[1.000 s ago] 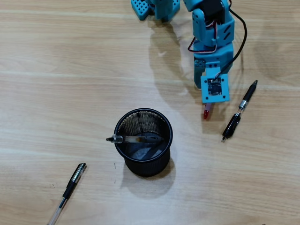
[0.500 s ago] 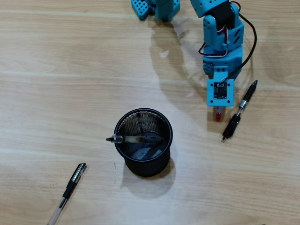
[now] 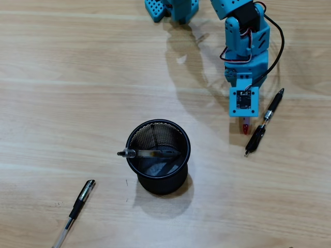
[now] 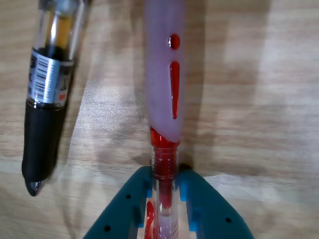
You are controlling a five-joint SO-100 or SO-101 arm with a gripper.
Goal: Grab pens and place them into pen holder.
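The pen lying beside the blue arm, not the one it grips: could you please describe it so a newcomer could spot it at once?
In the overhead view, find the blue arm at the top right. Just right of its end effector a black pen lies slanted on the wooden table. It alone has a silver band mid-barrel, and nothing holds it, unlike the red pen beside it.

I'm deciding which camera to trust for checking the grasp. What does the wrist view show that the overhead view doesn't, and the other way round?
Only the wrist view shows the gripper with its jaws closed around the red pen. Only the overhead view shows the pen holder with a clear pen lying across its rim, and the stick pen near the lower left edge. Both show part of the red pen and the black pen lying beside it on the table.
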